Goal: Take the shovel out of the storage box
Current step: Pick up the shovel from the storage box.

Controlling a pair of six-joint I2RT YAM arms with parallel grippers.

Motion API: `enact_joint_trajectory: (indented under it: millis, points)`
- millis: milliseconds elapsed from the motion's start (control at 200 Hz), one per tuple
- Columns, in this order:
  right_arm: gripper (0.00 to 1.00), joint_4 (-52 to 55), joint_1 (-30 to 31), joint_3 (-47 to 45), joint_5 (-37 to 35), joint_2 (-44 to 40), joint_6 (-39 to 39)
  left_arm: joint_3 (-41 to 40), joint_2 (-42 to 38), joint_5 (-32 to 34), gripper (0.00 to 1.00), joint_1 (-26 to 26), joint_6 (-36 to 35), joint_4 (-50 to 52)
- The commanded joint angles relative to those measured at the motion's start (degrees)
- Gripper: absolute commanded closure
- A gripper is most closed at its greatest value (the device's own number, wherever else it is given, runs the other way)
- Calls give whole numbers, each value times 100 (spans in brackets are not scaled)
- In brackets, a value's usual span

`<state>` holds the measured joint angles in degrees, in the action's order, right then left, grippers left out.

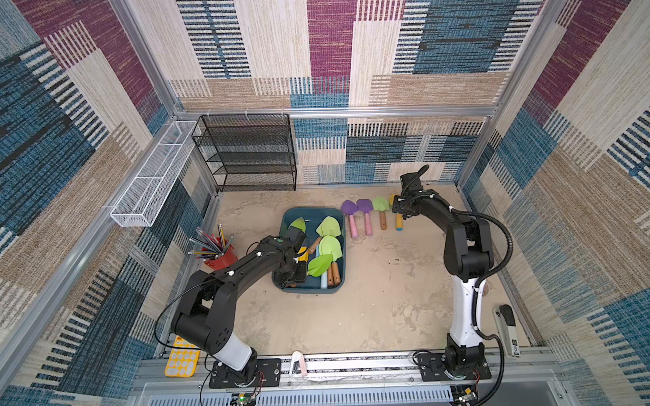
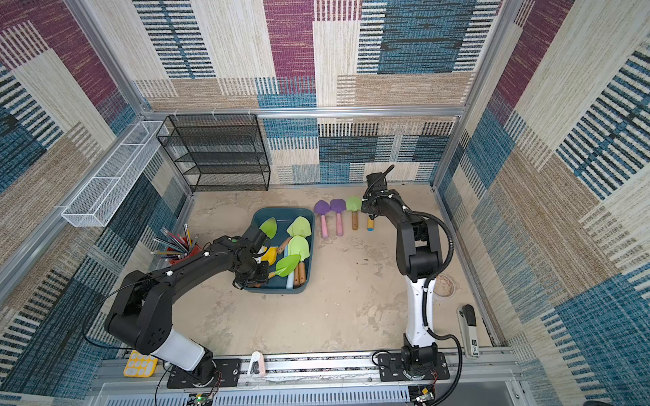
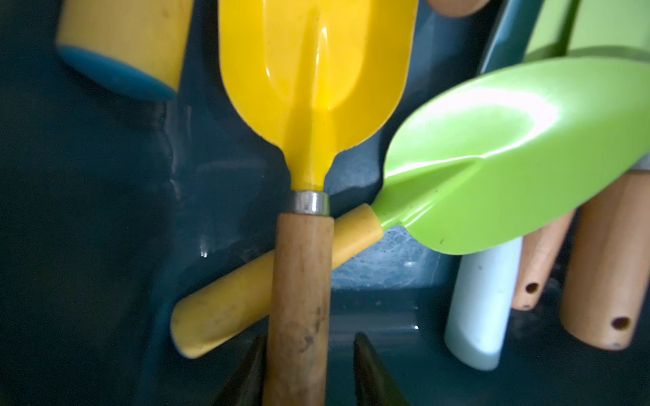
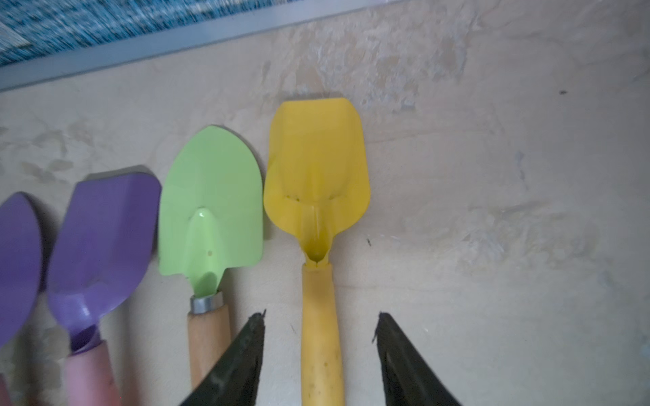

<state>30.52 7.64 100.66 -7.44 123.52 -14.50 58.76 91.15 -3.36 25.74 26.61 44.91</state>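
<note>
Now — yellow shovel [image 3: 316, 70]: lying inside the storage box [image 1: 309, 214], long axis running straight back between the left jaws.
Left gripper [image 3: 309, 337]: nearer arm — straddling its handle narrowly, not yet clamping.
Right gripper [image 4: 322, 314]: standing wide, holding nothing, well apart from the box.

Shovel handle [image 3: 300, 298] sits between the jaws of your left gripper [image 3: 310, 337], inside the storage box [image 3: 88, 228], crossing over a second handle [image 3: 218, 309].

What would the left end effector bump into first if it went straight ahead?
Probably the yellow shovel's wooden handle, between the open jaws of the left end effector; depth is unclear.
</note>
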Motion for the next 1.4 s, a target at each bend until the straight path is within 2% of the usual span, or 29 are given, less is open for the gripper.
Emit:
enact_joint_trajectory:
  millis: [0,195,631,1107,1392]
  points:
    - [45,-240,-10,-225,114,-394,-138,86,50,53,59,19,-165,130]
    - [44,-591,9,-865,511,-1182,-289,222,204,116,65,63,-183,213]
    - [46,-881,238,-1577,621,-2131,-391,598,179,269,96,116,-147,484]
    - [46,-881,473,-1770,762,-2733,-420,812,-250,500,98,116,-222,1127]
    - [43,-1059,806,-1957,1432,-3031,-629,1144,-451,428,100,111,-163,1120]
